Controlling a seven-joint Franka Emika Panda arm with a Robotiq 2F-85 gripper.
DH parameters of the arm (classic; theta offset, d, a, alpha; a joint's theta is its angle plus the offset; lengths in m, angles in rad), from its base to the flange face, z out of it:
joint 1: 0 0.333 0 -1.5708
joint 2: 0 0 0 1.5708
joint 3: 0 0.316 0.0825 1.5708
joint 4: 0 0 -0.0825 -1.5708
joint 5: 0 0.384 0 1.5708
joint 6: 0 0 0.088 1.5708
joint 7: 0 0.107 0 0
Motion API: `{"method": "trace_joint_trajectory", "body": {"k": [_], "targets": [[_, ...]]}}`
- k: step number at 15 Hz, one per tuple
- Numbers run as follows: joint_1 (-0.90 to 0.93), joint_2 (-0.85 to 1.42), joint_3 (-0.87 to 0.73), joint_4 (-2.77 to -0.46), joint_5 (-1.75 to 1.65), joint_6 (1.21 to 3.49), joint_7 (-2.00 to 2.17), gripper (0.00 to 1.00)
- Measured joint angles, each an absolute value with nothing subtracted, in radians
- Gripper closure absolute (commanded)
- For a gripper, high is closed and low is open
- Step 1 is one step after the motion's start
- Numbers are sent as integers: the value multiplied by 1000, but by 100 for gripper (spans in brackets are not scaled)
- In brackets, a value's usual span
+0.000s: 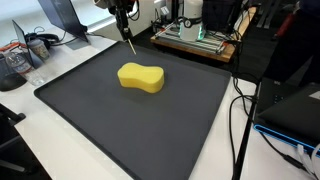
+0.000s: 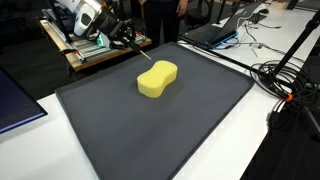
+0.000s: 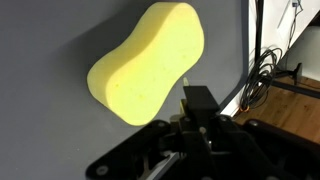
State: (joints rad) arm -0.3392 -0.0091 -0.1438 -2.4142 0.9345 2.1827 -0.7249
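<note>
We see a white tabletop (image 1: 60, 150) carrying a large dark mat (image 1: 120, 125). Near the mat's middle, a little toward its far side, a yellow sponge (image 1: 141, 77) lies flat. Over the mat's far edge hangs the pincer (image 1: 123, 18), closed narrow on a thin stick (image 1: 129, 40). The stick slants down, its tip near the sponge's far side but apart from it.

Sponge (image 1: 141, 77) alone blocks mat (image 1: 100, 130); cables (image 2: 275, 78) seemingly outside.
</note>
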Motion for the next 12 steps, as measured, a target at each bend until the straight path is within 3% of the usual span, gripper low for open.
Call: {"method": "trace_joint_trajectory", "body": {"k": [1,5,12], "targets": [[-338,-11,-144,-2416,935,2184,-725,97],[-315,-13,-157,-2424,931,2219,-718,97],[-218,-144,-155,-2608,951,2571,-689,97]]}}
